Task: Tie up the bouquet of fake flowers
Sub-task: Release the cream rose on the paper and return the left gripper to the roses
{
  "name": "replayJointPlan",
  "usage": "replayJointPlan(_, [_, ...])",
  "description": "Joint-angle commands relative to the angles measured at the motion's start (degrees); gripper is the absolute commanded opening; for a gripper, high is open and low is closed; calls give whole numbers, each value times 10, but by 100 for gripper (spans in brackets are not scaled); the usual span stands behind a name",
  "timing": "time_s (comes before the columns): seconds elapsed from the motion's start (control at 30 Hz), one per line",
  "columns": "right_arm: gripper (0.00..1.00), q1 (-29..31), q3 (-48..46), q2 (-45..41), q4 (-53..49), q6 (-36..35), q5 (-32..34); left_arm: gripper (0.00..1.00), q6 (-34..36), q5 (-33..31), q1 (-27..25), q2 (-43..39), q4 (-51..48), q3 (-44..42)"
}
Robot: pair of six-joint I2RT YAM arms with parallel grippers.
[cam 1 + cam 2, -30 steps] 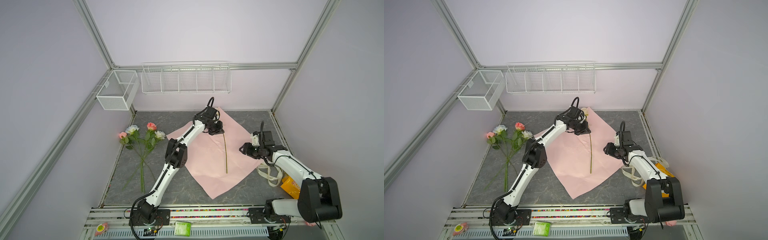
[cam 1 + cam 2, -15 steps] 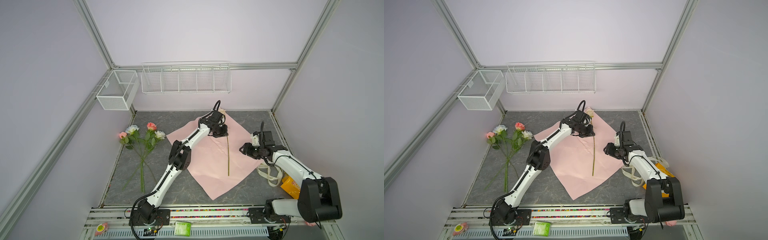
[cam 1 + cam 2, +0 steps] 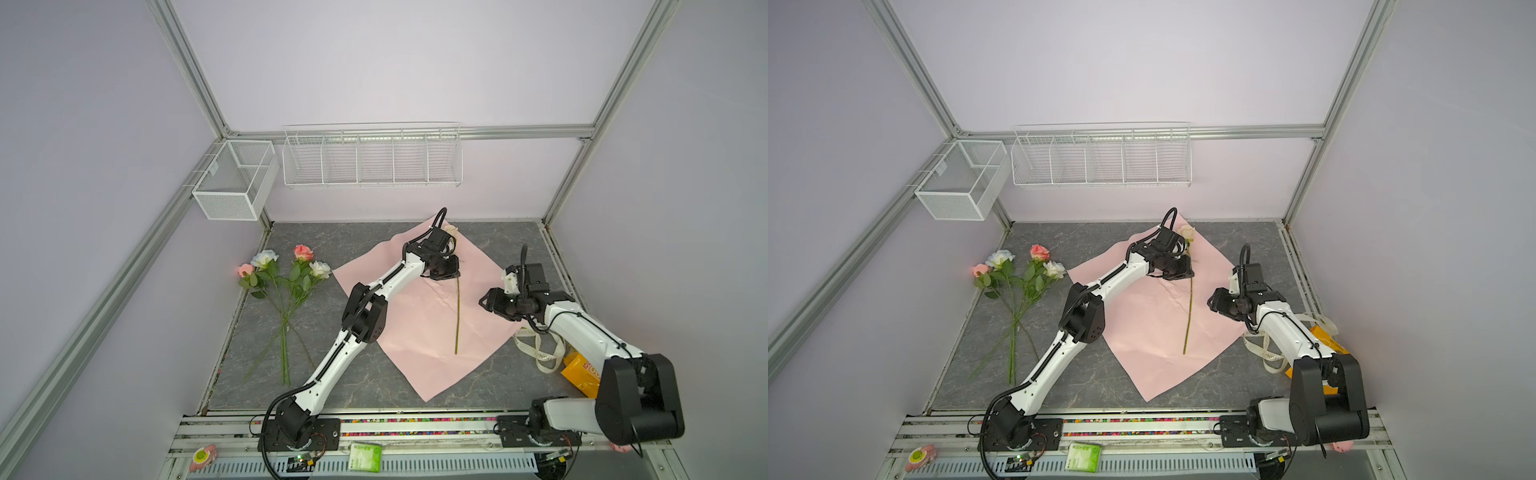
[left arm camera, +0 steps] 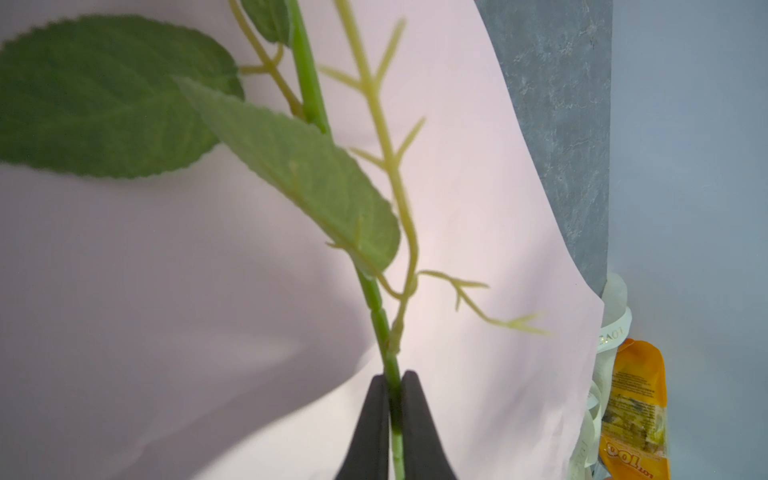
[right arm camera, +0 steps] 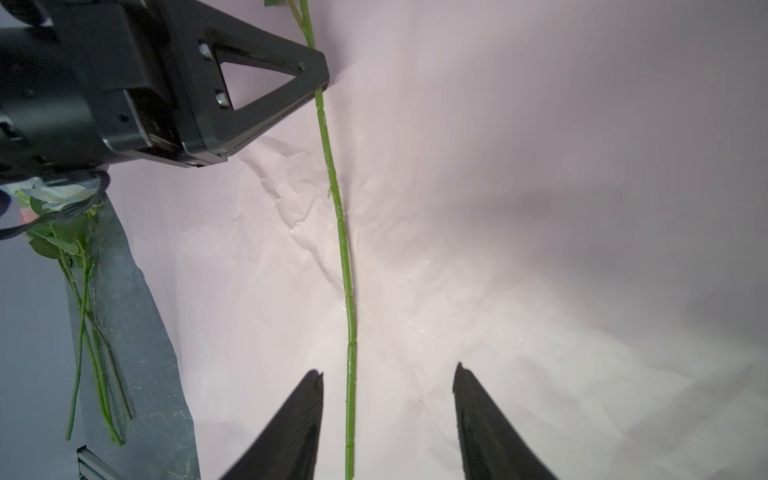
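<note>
Pinching a single rose (image 4: 380,303) by its green stem, the left claw (image 4: 392,378) has its two black fingers closed tight with only the stem between them. In the left wrist view we see that grip sitting just below a bare side twig and two broad leaves. In both top views this claw reaches out over the far part of the pink paper sheet (image 3: 415,328), and the rose's cream head (image 3: 451,230) shows just beyond it, near the sheet's far corner. The stem runs from the grip back toward the robot's base and lies along the paper, ending before the near edge.

We find the right claw (image 5: 386,370) with its fingers spread well apart and nothing held. In the right wrist view the lower stem shows in the gap between them and touches neither. In a top view it hangs over the right side of the sheet, near the stem but apart from it.

The rest of the bouquet of fake flowers (image 3: 286,286) lies on the grey worktop (image 3: 266,374) to the left of the paper: four roses, pale blue, pink, peach and cream, heads toward the back wall, stems crossing.

A cream ribbon (image 3: 540,353) and an orange packet (image 3: 582,372) lie at the worktop's right edge, partly under the right arm.
</note>
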Motion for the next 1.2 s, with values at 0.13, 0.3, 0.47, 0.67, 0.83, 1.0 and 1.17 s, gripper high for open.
replayJointPlan(0.13, [54,-2,-8,-8,-16,-6,6,15,-4,-14,-3,25,4,20])
replayJointPlan(0.3, [54,-2,-7,-23,-24,-5,9,22,11,-23,-3,5,-11,20])
replayJointPlan(0.47, [55,-2,-2,-45,-31,-3,10,28,37,-32,0,-41,-46,13])
replayJointPlan(0.67, [60,-2,-9,-93,7,-7,-33,34,80,-61,0,-184,-9,-115])
replayJointPlan(0.83, [65,4,-12,-109,87,6,-145,44,154,-174,10,-376,50,-348])
replayJointPlan(1.0, [65,89,20,-84,110,-22,-158,45,146,-253,93,-533,11,-569])
replayJointPlan(1.17, [66,168,59,-42,116,-45,-134,47,126,-252,259,-700,5,-795])
